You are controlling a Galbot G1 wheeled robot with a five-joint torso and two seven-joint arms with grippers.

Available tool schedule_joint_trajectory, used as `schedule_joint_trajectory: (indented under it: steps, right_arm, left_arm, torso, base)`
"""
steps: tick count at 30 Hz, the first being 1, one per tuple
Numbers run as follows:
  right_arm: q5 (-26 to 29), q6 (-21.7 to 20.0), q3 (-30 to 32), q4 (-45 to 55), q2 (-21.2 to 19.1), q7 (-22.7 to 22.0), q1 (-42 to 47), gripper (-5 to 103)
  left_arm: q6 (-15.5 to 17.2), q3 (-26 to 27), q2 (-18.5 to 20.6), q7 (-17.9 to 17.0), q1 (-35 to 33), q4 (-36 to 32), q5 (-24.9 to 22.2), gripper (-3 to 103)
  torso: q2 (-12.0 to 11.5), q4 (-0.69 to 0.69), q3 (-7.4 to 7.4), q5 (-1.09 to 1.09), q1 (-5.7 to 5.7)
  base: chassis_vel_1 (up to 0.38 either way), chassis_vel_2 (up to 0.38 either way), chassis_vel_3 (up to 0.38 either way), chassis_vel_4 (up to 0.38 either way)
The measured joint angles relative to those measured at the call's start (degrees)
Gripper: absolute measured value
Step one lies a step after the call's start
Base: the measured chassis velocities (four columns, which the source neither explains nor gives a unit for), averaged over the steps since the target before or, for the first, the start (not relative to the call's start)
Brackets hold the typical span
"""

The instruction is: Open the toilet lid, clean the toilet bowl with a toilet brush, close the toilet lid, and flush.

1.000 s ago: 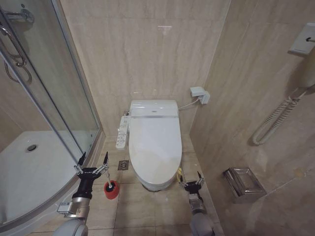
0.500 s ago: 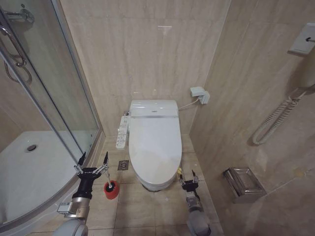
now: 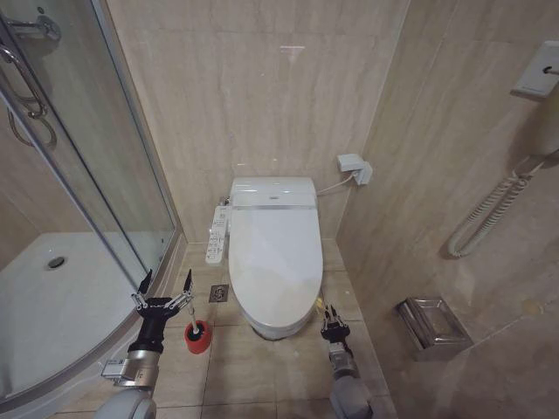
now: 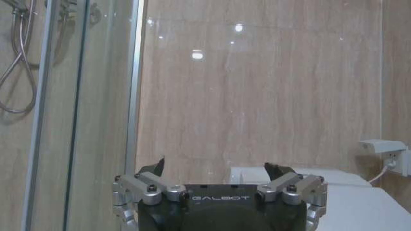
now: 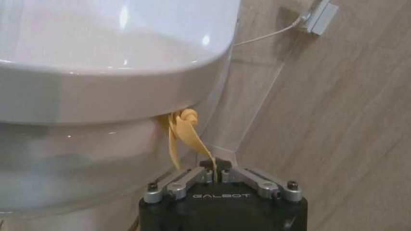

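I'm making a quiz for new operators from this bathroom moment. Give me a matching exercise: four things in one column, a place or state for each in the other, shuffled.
Things:
1. toilet lid
2. toilet brush
3. right gripper
4. left gripper

States:
a. shut on the yellow strap loop
b. open, beside the shower glass
c. closed
d. standing in its red holder on the floor

Pairs: 1-c, 2-d, 3-a, 4-b

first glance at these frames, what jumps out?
The closed white toilet lid fills the middle of the head view, against the back wall. At its front right edge, the right tool is shut on the yellow strap loop hanging from under the lid's rim. The left tool hovers open beside the shower glass, above the red holder cup with the toilet brush.
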State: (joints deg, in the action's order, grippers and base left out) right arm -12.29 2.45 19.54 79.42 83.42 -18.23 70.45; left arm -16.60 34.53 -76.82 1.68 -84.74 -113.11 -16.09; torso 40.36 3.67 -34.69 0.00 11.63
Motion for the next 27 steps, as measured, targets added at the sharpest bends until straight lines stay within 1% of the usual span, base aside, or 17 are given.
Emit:
schedule_joint_trajectory:
  steps: [2,3,6,9,10,13,18,23,27]
  right_arm:
    - [-0.01,0.08,0.00,0.00,0.05,0.00,0.02,23]
    - [-0.01,0.25,0.01,-0.03,0.12,-0.01,0.04,2]
    - [0.38,0.54,-0.05,0.00,0.28,-0.01,0.16,2]
    - [2.79,0.67,-0.18,2.25,0.54,-0.08,0.88,2]
    - [2.79,0.67,-0.18,2.25,0.54,-0.08,0.88,2]
    - [4.06,1.54,0.21,5.72,0.61,-0.58,1.83,1]
    - [5.80,1.80,0.84,9.96,0.71,-1.16,2.61,1]
    - [8.37,0.25,1.15,17.05,0.33,-1.54,2.99,1]
    - [9.52,-0.39,1.46,20.36,-0.30,-1.95,2.81,1]
  left_arm:
    - [0.00,0.00,0.00,0.00,0.00,0.00,0.00,100]
    - [0.00,0.00,0.00,0.00,0.00,0.00,0.00,100]
    - [0.00,0.00,0.00,0.00,0.00,0.00,0.00,100]
    - [0.00,0.00,0.00,0.00,0.00,0.00,0.00,100]
    - [0.00,0.00,0.00,0.00,0.00,0.00,0.00,100]
    - [0.00,0.00,0.00,0.00,0.00,0.00,0.00,100]
    - [0.00,0.00,0.00,0.00,0.00,0.00,0.00,100]
    - [0.00,0.00,0.00,0.00,0.00,0.00,0.00,100]
    - [0.00,0.00,0.00,0.00,0.00,0.00,0.00,100]
  torso:
    - [0.00,0.00,0.00,0.00,0.00]
    - [0.00,0.00,0.00,0.00,0.00]
    - [0.00,0.00,0.00,0.00,0.00]
    - [0.00,0.00,0.00,0.00,0.00]
    - [0.00,0.00,0.00,0.00,0.00]
    - [0.00,0.00,0.00,0.00,0.00]
    - [0.00,-0.01,0.00,0.01,0.00]
    - [0.00,0.00,-0.01,0.01,0.00]
    - [0.00,0.00,0.00,0.01,0.00]
  base:
    - [0.000,0.000,0.000,0.000]
    - [0.000,0.000,0.000,0.000]
    - [0.000,0.000,0.000,0.000]
    - [0.000,0.000,0.000,0.000]
    - [0.000,0.000,0.000,0.000]
    - [0.000,0.000,0.000,0.000]
    - [0.000,0.000,0.000,0.000]
    - [0.000,0.000,0.000,0.000]
    - [0.000,0.000,0.000,0.000]
